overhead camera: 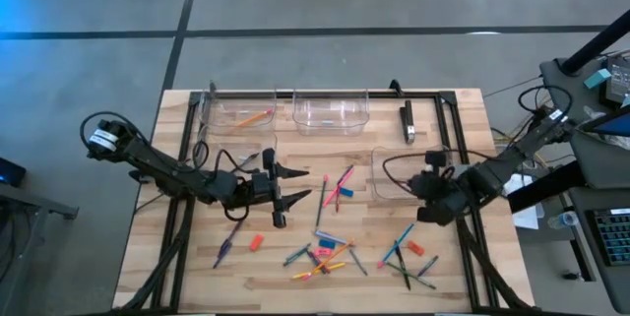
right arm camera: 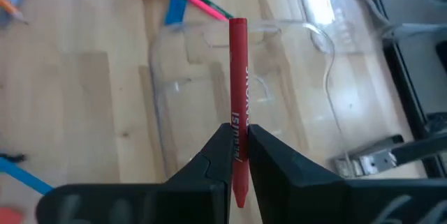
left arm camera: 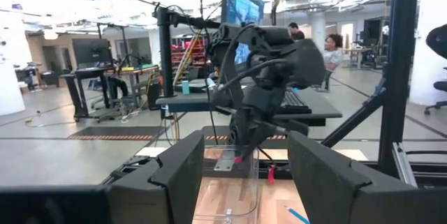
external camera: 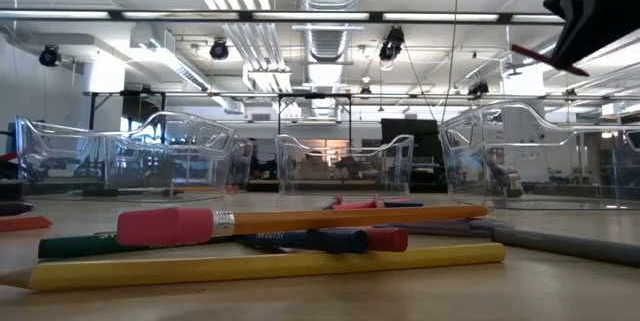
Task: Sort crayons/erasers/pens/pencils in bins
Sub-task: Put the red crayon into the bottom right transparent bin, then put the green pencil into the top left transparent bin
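You're mid-delivery: your right gripper [right arm camera: 237, 147] pinches a red crayon [right arm camera: 237, 91] above the clear bin [overhead camera: 392, 173] near the table's right edge. Next, release it inside the walls (none in there yet, I judge). Your left gripper [overhead camera: 287, 186] waits wide, mid-table.

Two dark, jointed arms: left arm [overhead camera: 167, 166] entering from the frame's left with a white label near its base, right arm [overhead camera: 502, 163] from the right. Black cables looping over both wrists. Matte black, wedge-shaped fingers [right arm camera: 209, 158] with flat inner faces.
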Tool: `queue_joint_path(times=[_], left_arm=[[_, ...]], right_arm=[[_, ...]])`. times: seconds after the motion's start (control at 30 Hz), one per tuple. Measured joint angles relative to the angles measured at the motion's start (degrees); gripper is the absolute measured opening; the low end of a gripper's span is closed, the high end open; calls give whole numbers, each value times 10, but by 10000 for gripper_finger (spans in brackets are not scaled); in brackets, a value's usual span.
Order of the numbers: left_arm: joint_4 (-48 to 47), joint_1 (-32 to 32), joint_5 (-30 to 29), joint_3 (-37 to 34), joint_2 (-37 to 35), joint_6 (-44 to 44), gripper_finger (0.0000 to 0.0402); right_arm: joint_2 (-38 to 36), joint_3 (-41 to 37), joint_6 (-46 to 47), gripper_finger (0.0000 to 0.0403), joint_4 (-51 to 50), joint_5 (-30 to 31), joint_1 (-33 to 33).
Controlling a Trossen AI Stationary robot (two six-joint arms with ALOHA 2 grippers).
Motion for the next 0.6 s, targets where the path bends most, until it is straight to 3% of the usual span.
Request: queue_joint_path(times=[0.27, 0.6], left_arm=[[0, 0, 1, 0, 0, 5, 189], [0, 0, -1, 0, 0, 4, 189]], right_arm=[[-10, -23, -28, 31, 33, -28, -30], [-10, -25, -76, 49, 42, -10, -30]])
